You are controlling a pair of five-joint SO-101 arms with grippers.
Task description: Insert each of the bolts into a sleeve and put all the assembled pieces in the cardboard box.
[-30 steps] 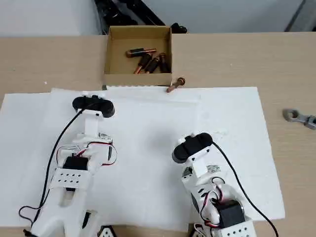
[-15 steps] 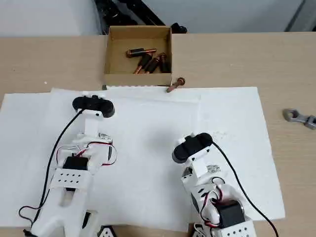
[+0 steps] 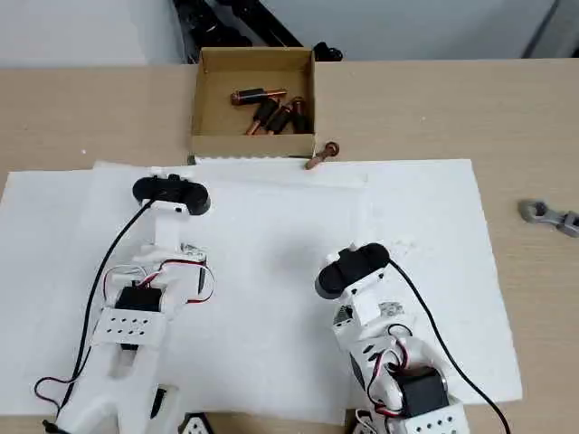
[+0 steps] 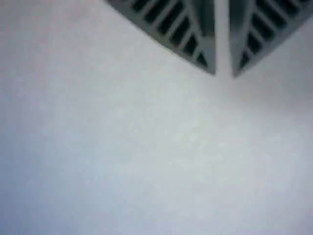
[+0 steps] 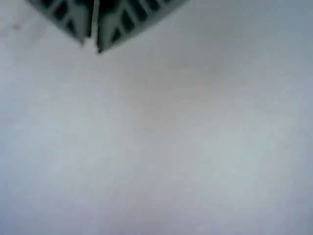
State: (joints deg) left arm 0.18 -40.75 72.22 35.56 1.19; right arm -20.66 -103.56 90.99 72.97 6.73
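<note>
The cardboard box [image 3: 201, 99] stands at the far middle of the table and holds several copper-and-black assembled pieces [image 3: 271, 110]. One more bolt piece [image 3: 321, 155] lies on the table just outside the box's near right corner. My left gripper [image 4: 223, 71] is shut, its tips close over the white paper with nothing between them. My right gripper [image 5: 92, 45] is also shut over bare white paper. In the high view the left arm [image 3: 170, 192] rests at the left of the paper and the right arm [image 3: 353, 269] nearer the middle.
A large white paper sheet [image 3: 425, 208] covers the wooden table in front of the box. A metal wrench-like tool [image 3: 547, 215] lies at the far right edge. Dark equipment [image 3: 226, 27] stands behind the box.
</note>
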